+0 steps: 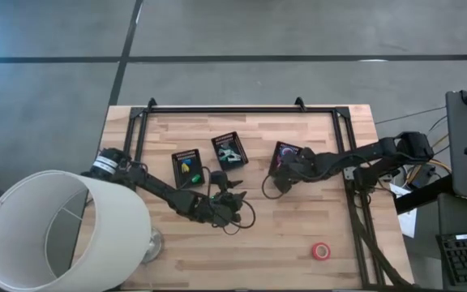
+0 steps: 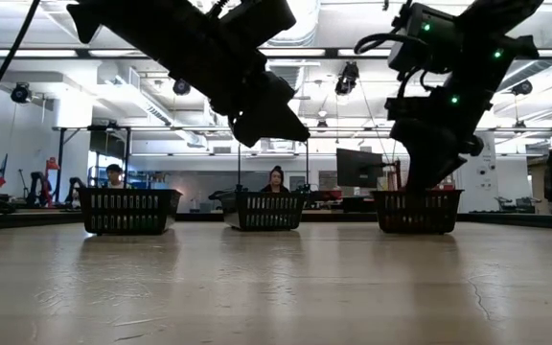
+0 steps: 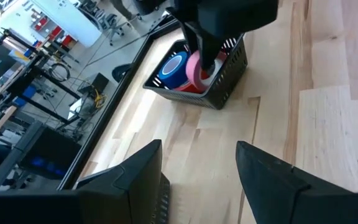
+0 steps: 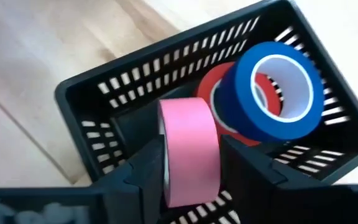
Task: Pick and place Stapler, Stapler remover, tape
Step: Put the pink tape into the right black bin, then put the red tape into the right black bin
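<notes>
Pink tape roll [image 4: 188, 151] sits clamped edge-on between my right gripper [image 4: 191, 163] fingers, one dark finger on each flat side; it hangs over the open top of the black mesh plastic bin [image 4: 104, 93] at the right of the table; blue tape roll [image 4: 278, 90] already lies inside that bin, tilted, leaning on a red tape roll [image 4: 213, 93] beneath it; pink roll is near the blue one, can't tell if they touch; from the left wrist view the same pink roll [image 3: 199, 70] shows just above the bin rim [image 3: 225, 93] with blue [image 3: 174, 68] beside it; high view puts my right gripper [image 1: 278, 180] at the near edge of the right bin [image 1: 286, 152]; one more small red tape ring [image 1: 321, 251] lies flat on the light wooden table [image 1: 298, 227], well apart, toward the near right corner; my left gripper [image 3: 197, 165] hovers over bare wood, fingers spread apart, gripping nothing; high view has it [image 1: 232, 201] near the table's middle, in front of the middle black bin [image 1: 229, 152]; left black bin [image 1: 187, 168] holds something yellow-green, too small to tell; low view shows all three bins in a row, both arms above.
</notes>
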Motion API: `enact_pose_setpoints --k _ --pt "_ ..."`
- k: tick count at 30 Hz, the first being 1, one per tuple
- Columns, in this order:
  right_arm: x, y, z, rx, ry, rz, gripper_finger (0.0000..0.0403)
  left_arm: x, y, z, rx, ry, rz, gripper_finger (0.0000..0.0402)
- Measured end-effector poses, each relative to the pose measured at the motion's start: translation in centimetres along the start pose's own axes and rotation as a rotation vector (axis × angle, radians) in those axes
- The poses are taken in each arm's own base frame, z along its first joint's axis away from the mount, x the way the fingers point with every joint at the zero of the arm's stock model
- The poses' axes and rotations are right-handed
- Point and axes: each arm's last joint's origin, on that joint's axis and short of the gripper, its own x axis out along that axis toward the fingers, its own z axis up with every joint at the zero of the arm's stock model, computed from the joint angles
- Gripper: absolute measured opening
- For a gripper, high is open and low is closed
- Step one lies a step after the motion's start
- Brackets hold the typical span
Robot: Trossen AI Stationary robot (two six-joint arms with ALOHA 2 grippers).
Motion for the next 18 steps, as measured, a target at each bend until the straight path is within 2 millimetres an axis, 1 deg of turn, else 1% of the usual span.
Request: enact_pose_setpoints --k 5,8,10,14,16,18 --pt "-0.1 -0.1 0.1 -0.022 -0.01 -0.007 0.0177 0.0 0.0 0.0 0.003 0.0 0.0 0.0209" --pt "-0.8 -0.4 0.3 -0.048 -0.007 -0.011 0.0187 0.0 0.0 0.0 0.004 0.002 0.0 0.0209" --pt "-1.6 -0.8 0.7 -0.044 -0.022 -0.043 0.0191 0.0 0.0 -0.1 0.004 0.004 -0.002 0.0209" --pt "-3.6 -2.0 0.9 0.037 -0.046 -0.117 0.019 -0.2 0.1 -0.2 0.031 0.023 -0.043 0.0209" --pt "-4.7 -2.4 0.9 0.094 -0.041 -0.105 0.0188 -0.6 0.5 0.0 0.014 0.031 -0.055 0.0209" --pt "-5.9 -2.6 0.7 0.129 -0.033 -0.051 0.0187 -1.1 1.3 0.3 -0.015 0.041 -0.057 0.0209"
